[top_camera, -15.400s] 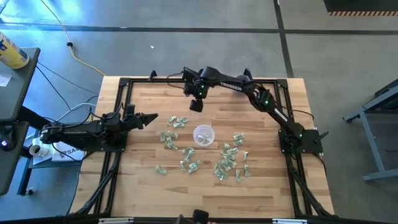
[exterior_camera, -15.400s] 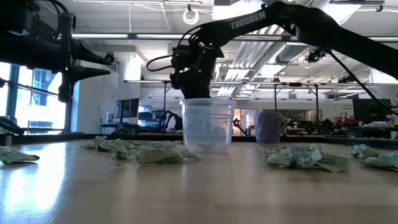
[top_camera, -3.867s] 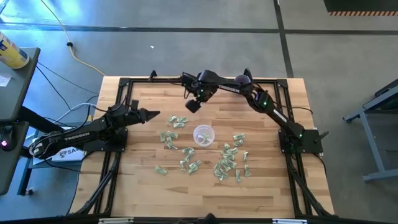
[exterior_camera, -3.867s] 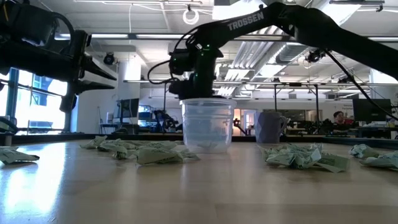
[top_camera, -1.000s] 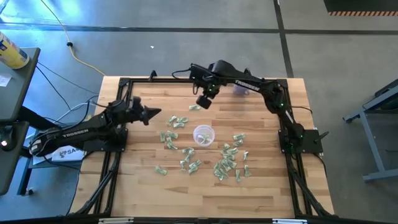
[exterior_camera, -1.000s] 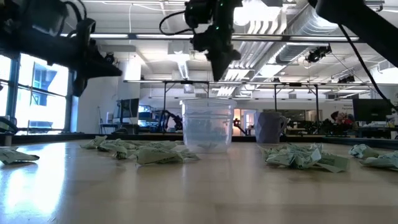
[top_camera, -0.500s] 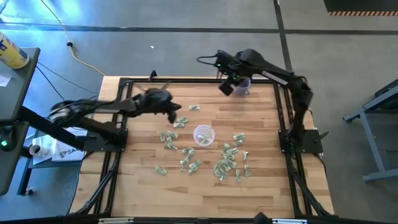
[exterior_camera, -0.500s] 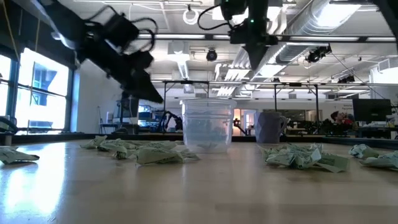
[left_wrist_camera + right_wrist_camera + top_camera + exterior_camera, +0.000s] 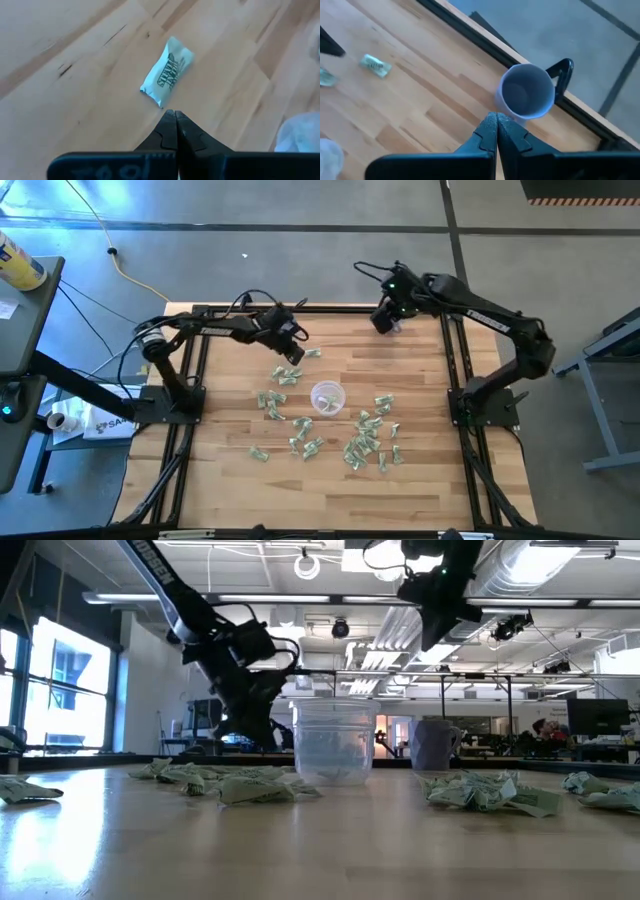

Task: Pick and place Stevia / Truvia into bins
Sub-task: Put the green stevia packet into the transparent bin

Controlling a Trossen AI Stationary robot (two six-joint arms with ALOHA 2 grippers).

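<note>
Left gripper [image 9: 175, 114] fingers are seen pressed together over one sachet [image 9: 167, 72]. Right gripper [image 9: 496, 117], also shut, is aimed at a grey cup [image 9: 526, 93]. Clear cup [image 9: 327, 396] is centred overhead, sachets scattered around.

My overhead camera looks straight down from well above, taking in the whole wooden table [image 9: 330, 480] in the middle of the frame. My low camera sits at tabletop height, close to the clear cup [image 9: 333, 743] at centre frame, facing level into the room behind. Both share that cup and the scattered sachets [image 9: 365, 442]. My left wrist camera looks down from close over one sachet [image 9: 167, 72]. My right wrist camera looks down on a pale cup [image 9: 526, 93] by the table's edge.
</note>
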